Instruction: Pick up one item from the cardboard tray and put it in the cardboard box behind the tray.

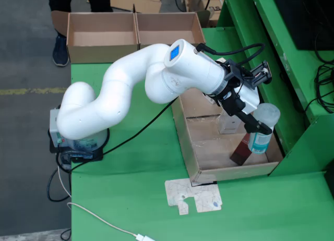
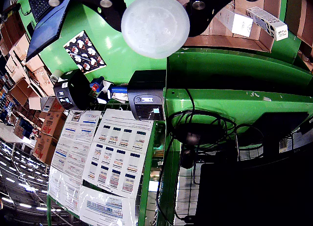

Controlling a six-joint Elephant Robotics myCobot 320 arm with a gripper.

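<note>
In the fixed view my gripper [image 1: 259, 127] is shut on a clear plastic bottle [image 1: 264, 125] with a teal label. It holds the bottle tilted over the right end of the cardboard tray [image 1: 206, 160]. In the tray a small white box [image 1: 229, 124] and a dark red item [image 1: 241, 152] lie just beside the bottle. Two open cardboard boxes [image 1: 102, 35] [image 1: 168, 28] stand at the table's far edge. The wrist view shows the bottle's round white end [image 2: 155, 25] between the black fingers [image 2: 110, 6]. White boxes [image 2: 266, 21] show in the tray there.
A green frame [image 1: 297, 84] rises close on the right of the tray, with cables on it. A flat cardboard scrap [image 1: 193, 195] lies in front of the tray. A person's legs [image 1: 61, 48] stand behind the boxes. The arm's base [image 1: 78, 142] sits at the table's left edge.
</note>
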